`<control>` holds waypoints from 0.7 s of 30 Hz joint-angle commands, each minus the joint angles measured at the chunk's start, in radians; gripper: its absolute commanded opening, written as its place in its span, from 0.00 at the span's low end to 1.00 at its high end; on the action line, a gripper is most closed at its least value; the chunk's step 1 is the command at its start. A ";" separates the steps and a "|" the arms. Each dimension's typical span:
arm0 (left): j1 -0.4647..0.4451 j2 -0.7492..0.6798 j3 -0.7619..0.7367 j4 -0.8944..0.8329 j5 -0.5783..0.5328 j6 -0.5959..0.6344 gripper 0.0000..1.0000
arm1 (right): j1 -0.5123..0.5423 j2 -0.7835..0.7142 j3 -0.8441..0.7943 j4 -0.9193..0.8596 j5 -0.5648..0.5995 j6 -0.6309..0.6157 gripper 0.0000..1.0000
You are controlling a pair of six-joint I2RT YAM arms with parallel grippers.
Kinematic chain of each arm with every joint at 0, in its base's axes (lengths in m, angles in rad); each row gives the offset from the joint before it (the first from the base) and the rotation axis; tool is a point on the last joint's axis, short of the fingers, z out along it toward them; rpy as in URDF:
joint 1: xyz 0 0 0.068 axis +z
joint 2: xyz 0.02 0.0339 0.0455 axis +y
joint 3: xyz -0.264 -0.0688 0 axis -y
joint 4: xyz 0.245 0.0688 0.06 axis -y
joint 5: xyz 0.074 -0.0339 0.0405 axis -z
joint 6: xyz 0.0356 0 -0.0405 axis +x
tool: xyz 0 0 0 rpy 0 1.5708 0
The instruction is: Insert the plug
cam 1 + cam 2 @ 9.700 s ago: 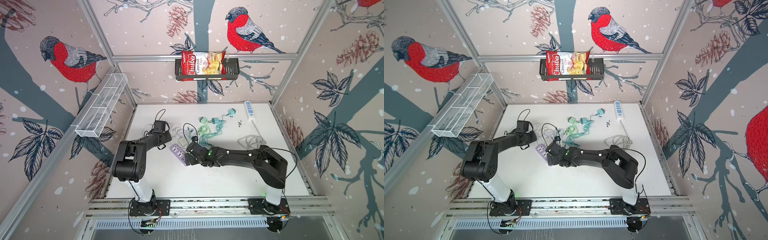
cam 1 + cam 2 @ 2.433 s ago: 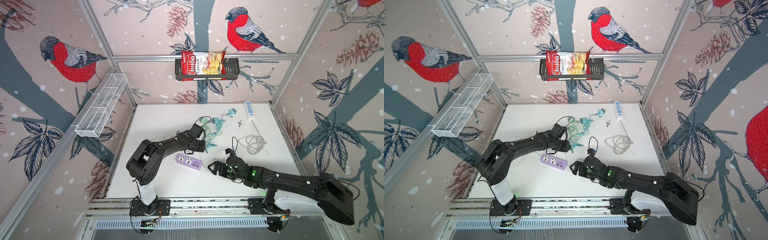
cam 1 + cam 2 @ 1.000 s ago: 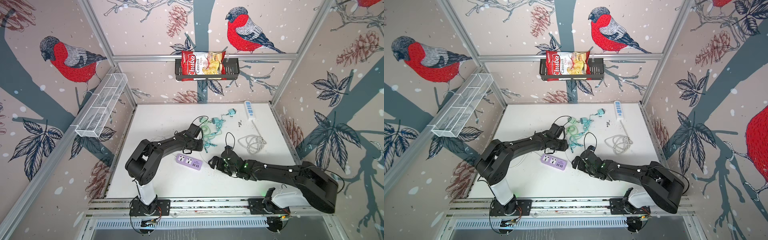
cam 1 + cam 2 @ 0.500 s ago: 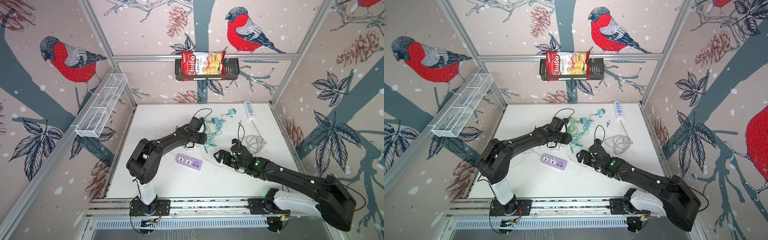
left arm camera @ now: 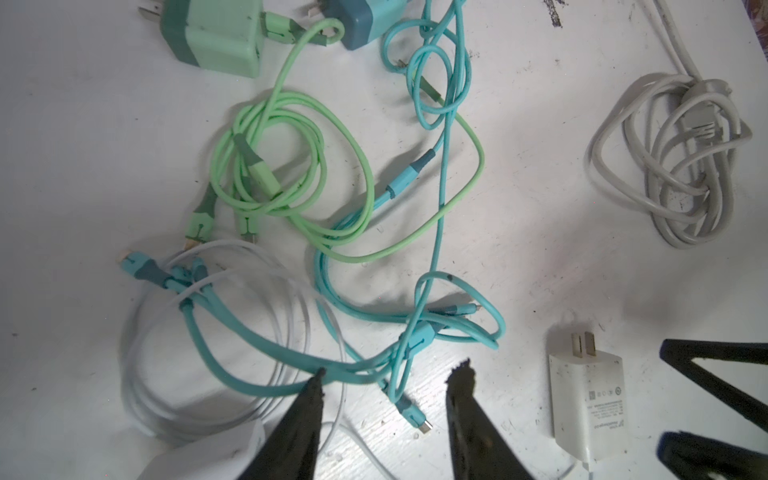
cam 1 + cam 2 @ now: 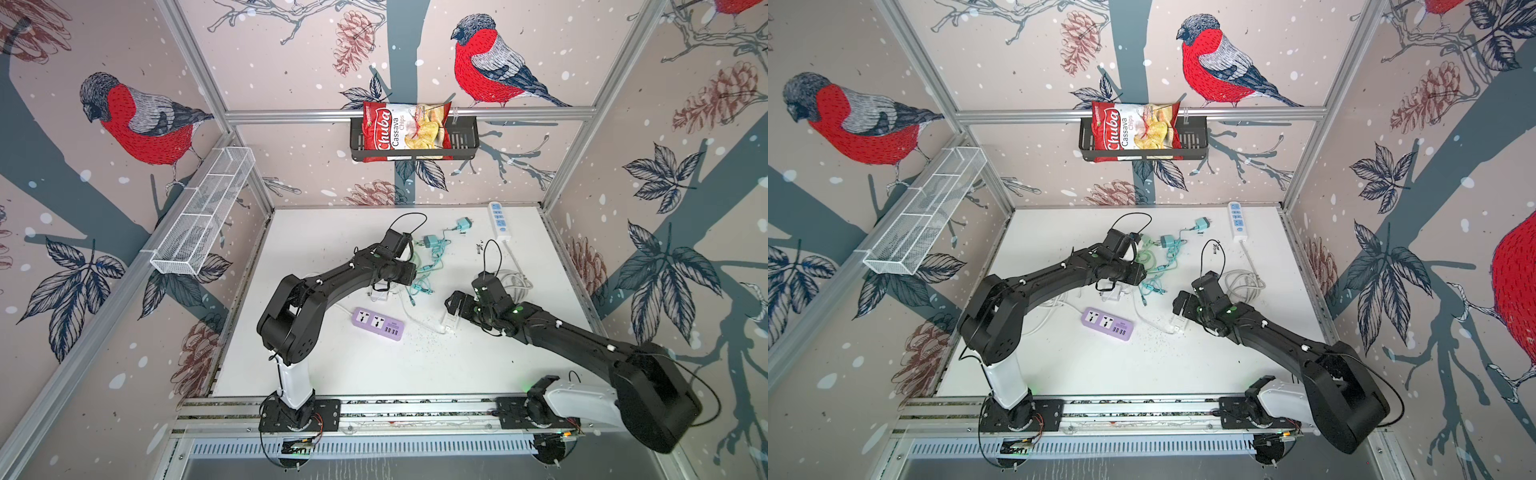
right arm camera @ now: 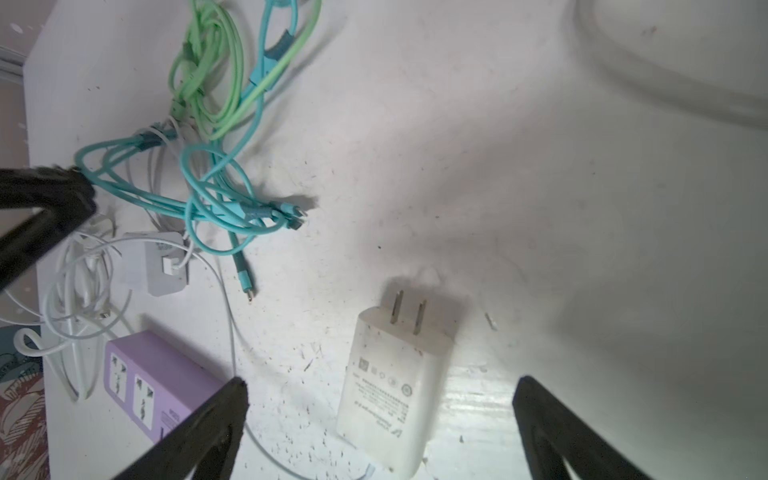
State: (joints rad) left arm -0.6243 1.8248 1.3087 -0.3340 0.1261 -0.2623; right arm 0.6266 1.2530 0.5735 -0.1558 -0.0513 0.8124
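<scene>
Lying flat near the right of the purple power strip (image 6: 378, 324), apart from it, the white charger plug (image 7: 399, 374) is being straddled by the right gripper (image 7: 380, 387), its jaws being held spread wide, touching nothing. Beyond the strip, the left gripper (image 5: 389, 371) is being held partly spread above tangled teal cables (image 5: 436, 208), gripping nothing.

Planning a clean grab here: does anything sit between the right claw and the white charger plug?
Nothing visible does. The right claw stands open over the white charger plug, which lies flat on bare table. A thin white cable runs beside it, toward the purple power strip.
</scene>
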 commanded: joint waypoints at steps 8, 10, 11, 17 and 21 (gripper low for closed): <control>0.011 -0.117 -0.085 -0.053 -0.106 -0.027 0.48 | 0.044 0.138 0.052 0.025 -0.068 -0.052 0.94; 0.011 -0.159 -0.120 -0.040 -0.103 -0.039 0.48 | 0.059 0.178 0.078 0.015 -0.069 -0.064 0.92; 0.011 -0.179 -0.138 -0.035 -0.099 -0.046 0.49 | 0.070 0.199 0.093 0.010 -0.066 -0.069 0.91; 0.011 -0.261 -0.251 0.016 -0.062 -0.081 0.49 | 0.162 0.348 0.220 -0.129 0.068 -0.091 0.79; 0.011 -0.277 -0.302 0.046 -0.038 -0.090 0.49 | 0.225 0.437 0.323 -0.245 0.222 -0.094 0.67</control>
State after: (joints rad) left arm -0.6136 1.5597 1.0275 -0.3336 0.0608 -0.3378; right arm 0.8261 1.6474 0.8581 -0.2443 0.0505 0.7319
